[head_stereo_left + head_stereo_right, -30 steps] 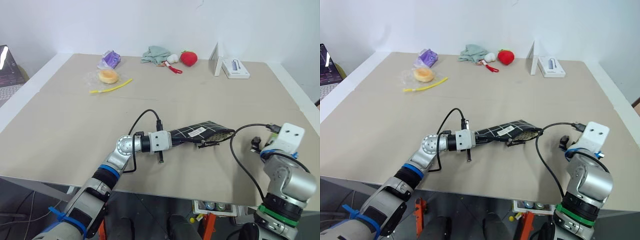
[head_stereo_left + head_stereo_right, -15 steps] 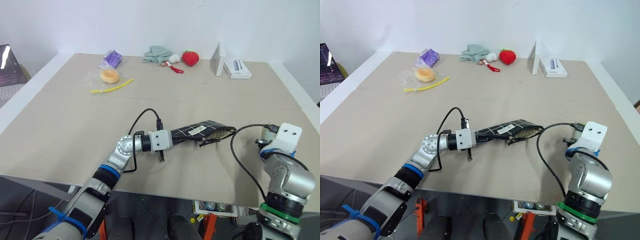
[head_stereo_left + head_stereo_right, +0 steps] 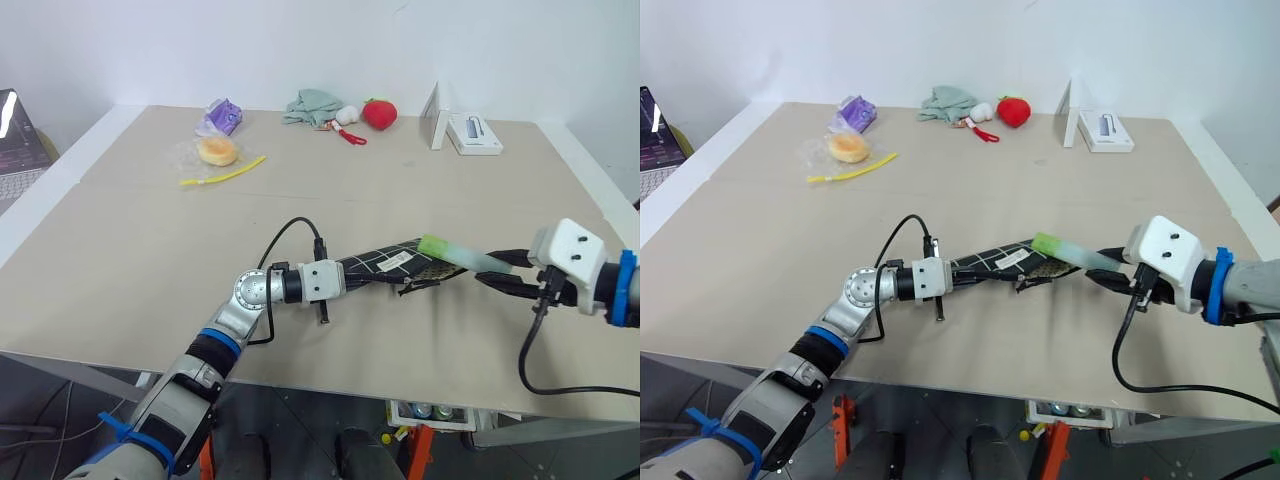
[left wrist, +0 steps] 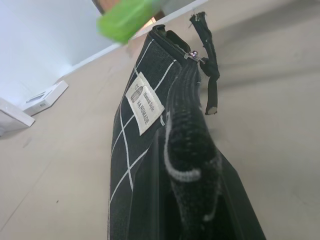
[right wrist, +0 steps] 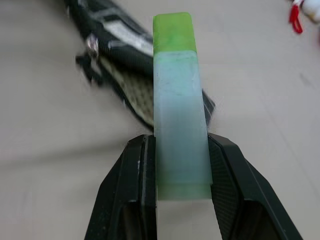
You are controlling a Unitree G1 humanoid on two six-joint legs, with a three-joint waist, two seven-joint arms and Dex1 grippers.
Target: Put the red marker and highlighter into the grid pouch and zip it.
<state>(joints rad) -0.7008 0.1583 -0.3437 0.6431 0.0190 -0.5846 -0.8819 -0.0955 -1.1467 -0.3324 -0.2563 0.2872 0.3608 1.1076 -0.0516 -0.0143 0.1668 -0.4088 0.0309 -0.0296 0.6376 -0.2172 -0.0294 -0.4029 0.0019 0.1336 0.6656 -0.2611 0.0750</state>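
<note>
Surface: wide beige table (image 3: 130, 260) with pale edging, set against a white wall (image 3: 300, 40); laptop (image 3: 18, 145) at the 9 o'clock margin.

Far edge, 12 o'clock: purple packet (image 3: 220, 118), wrapped bun (image 3: 216, 152) with yellow strip (image 3: 222, 175) just beside it, green cloth (image 3: 312, 106), red strawberry plush (image 3: 379, 115), white box (image 3: 472, 135).

Grid pouch (image 3: 395, 265): table centre, long axis running 9 to 3 o'clock, open mouth at the 3 o'clock end, white label facing up. Left gripper (image 3: 345, 275) is clamped tight on the pouch's 9 o'clock end.

Highlighter (image 3: 458, 252): just at the pouch mouth, 3 o'clock side, raised off the table. Long axis lies near level, green cap pointing toward 9 o'clock at the mouth. Right gripper (image 5: 175, 170) has its two black fingers (image 5: 137, 185) closed against the pale barrel's rear end.
</note>
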